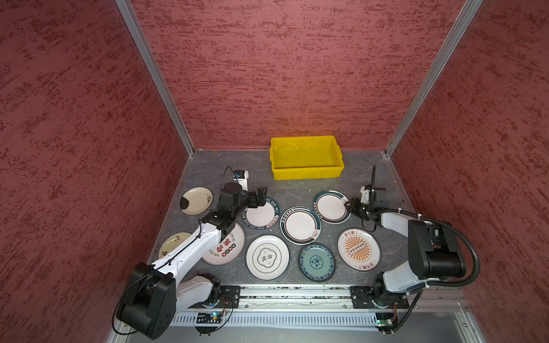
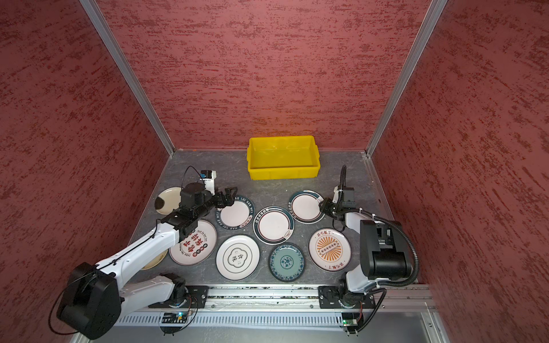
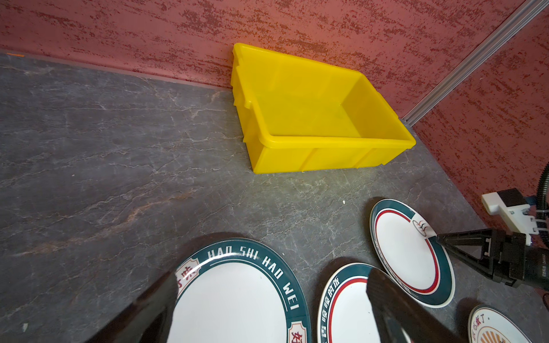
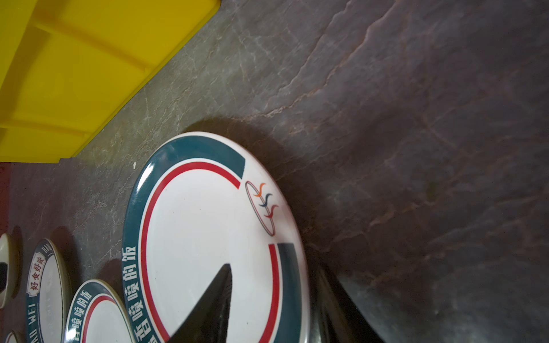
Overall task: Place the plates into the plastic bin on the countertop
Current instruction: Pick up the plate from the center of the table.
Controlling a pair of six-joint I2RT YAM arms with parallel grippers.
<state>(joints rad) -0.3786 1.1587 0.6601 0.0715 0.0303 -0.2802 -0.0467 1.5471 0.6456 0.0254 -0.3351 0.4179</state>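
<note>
Right gripper (image 4: 273,268) straddled the rim of the teal-banded plate (image 4: 202,225) near the plastic bin (image 1: 306,173) (pinched yet? couldn't tell). Left gripper (image 1: 261,197) hung wide open over the lettered plate (image 1: 261,216). Bin sat empty; every plate lay on the countertop (image 1: 225,169).

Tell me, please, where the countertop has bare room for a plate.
Bare countertop lies left of the plastic bin, between the back wall and the far cream plate. A narrower strip runs between the bin and the plates' back row. The front is crowded with plates; the bin is empty.
</note>
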